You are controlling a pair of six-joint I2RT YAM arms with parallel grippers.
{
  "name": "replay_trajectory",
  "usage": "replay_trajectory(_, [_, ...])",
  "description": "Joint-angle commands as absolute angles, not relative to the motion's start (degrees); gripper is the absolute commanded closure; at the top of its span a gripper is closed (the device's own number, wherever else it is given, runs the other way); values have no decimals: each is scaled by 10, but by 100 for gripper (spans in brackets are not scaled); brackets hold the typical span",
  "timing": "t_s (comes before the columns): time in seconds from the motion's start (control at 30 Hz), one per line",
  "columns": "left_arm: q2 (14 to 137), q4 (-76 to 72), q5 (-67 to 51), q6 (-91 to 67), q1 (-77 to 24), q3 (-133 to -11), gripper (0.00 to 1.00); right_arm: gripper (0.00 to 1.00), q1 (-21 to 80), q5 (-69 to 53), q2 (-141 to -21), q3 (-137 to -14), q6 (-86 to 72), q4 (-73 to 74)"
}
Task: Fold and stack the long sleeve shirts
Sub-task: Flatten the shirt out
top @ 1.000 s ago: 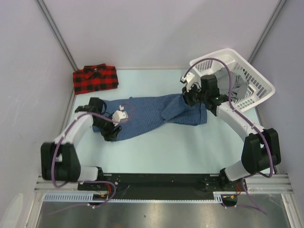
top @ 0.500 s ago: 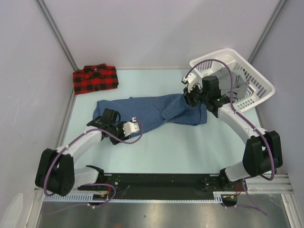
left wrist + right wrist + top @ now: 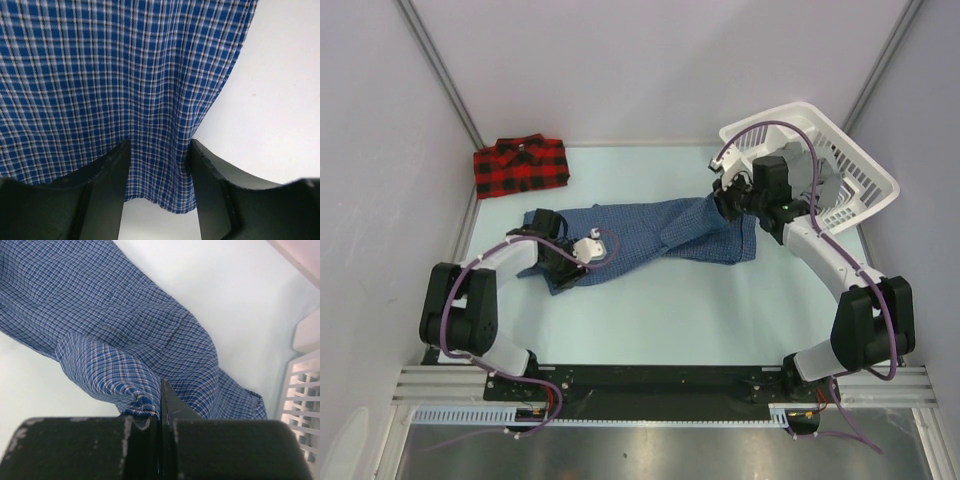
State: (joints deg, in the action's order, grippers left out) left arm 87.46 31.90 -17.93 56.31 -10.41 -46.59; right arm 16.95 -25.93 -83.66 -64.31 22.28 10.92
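The dark blue fine-check shirt [image 3: 650, 235] lies stretched across the middle of the table. It also shows in the left wrist view [image 3: 100, 75] and the right wrist view [image 3: 125, 330]. My left gripper [image 3: 563, 262] is low over its left end. Its jaws [image 3: 159, 170] stand apart, with the cloth's hem between them. My right gripper [image 3: 725, 205] is shut [image 3: 162, 405] on a raised fold at the shirt's right end. The red-and-black plaid shirt [image 3: 520, 165] lies folded at the back left corner.
A white plastic basket [image 3: 860, 170] stands tilted at the back right, with grey cloth [image 3: 825, 185] in it. Its wall shows in the right wrist view [image 3: 300, 390]. Grey walls close in the table on the left, back and right.
My left gripper moved a little over the shirt's left end, then came down onto its near-left edge. That end of the shirt shifted. My right gripper kept its hold and moved slightly right.
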Motion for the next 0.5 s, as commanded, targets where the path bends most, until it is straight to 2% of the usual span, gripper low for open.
replay_trajectory(0.0, [904, 380, -174, 618, -95, -482, 43, 100, 163, -270, -832, -675, 232, 99])
replay_trajectory(0.17, [871, 401, -177, 631, -58, -485, 40, 100, 164, -270, -831, -680, 230, 105])
replay_trajectory(0.33, [804, 387, -123, 681, -44, -404, 37, 100, 161, -272, -825, -675, 231, 104])
replay_trajectory(0.47, [799, 328, -113, 651, -44, -375, 41, 100, 162, -272, -829, -673, 224, 98])
